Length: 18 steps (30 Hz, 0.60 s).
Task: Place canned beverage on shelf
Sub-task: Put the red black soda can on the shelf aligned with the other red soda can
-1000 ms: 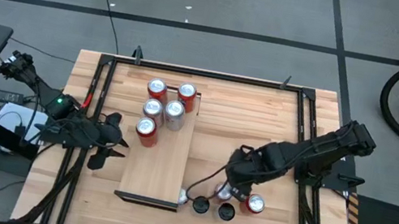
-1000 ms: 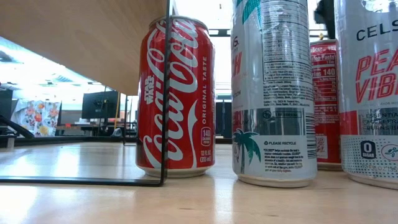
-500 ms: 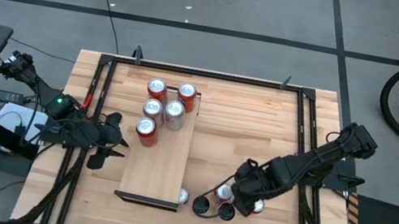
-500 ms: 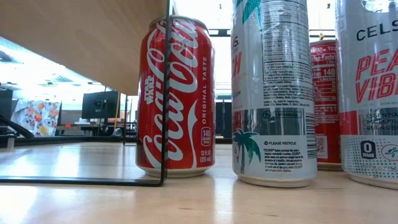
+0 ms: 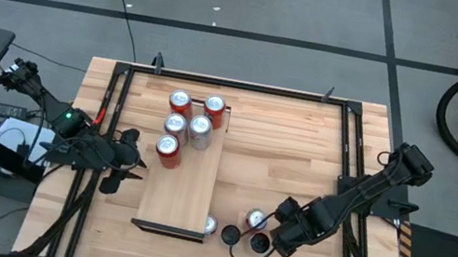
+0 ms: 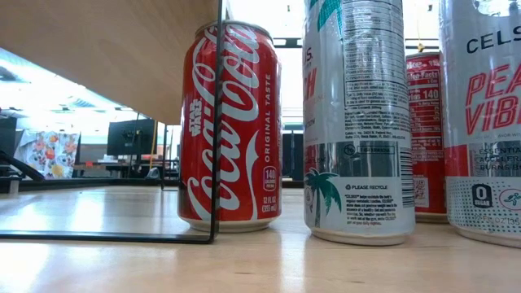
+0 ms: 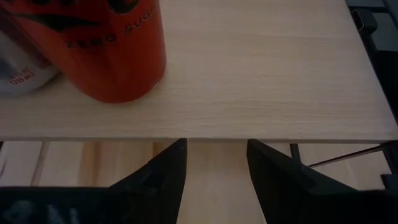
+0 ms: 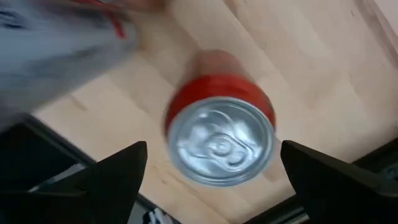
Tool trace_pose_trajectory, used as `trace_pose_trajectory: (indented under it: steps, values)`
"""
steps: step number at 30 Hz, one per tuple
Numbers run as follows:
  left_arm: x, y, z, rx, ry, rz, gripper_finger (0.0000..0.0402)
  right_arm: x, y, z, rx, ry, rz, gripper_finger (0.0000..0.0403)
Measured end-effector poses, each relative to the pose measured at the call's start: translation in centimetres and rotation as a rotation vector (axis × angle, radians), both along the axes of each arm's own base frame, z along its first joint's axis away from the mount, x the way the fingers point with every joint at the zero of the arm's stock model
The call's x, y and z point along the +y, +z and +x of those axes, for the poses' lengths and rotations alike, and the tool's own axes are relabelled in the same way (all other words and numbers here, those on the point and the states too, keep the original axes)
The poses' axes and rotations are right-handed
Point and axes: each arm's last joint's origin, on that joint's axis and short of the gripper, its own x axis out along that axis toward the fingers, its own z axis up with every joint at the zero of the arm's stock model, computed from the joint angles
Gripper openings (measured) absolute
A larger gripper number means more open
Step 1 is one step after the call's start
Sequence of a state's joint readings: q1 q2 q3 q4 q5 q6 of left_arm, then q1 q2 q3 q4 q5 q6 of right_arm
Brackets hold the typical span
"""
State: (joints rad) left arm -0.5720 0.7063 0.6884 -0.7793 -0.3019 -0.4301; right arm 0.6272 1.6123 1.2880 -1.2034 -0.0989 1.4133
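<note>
The shelf is a pale board raised over the tabletop; several cans stand on its far end. My right gripper is open and hovers over an upright red can near the table's near edge. Its fingers stand on either side of the can's silver top without touching it, and the gripper hides this can in the high view. My left gripper is open and empty at the shelf's left edge, next to a red can on the board.
More cans stand on the tabletop by the shelf's near end: a silver-topped one, another and two dark-topped ones. The low view shows a Coca-Cola can, a silver can and the shelf's thin black wire leg.
My right gripper has moved toward the table's near edge and a little to the right, from beside the shelf to over the red can among the cans on the tabletop. No can has moved.
</note>
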Motion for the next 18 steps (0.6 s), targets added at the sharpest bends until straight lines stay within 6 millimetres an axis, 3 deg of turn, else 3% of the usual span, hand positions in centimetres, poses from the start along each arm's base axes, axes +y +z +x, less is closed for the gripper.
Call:
trace_pose_trajectory:
  steps: [9, 18]
  values:
    - [0.0, 0.0, 0.0, 0.002, -0.003, 0.005, 0.0178, -0.3, -2.2, -0.5, 0.024, 0.036, -0.028, 0.0373]
    - [0.0, 0.0, 0.0, 0.002, -0.003, 0.005, 0.0178, -1.3, -3.1, -0.7, 0.028, 0.119, -0.119, 0.0312]
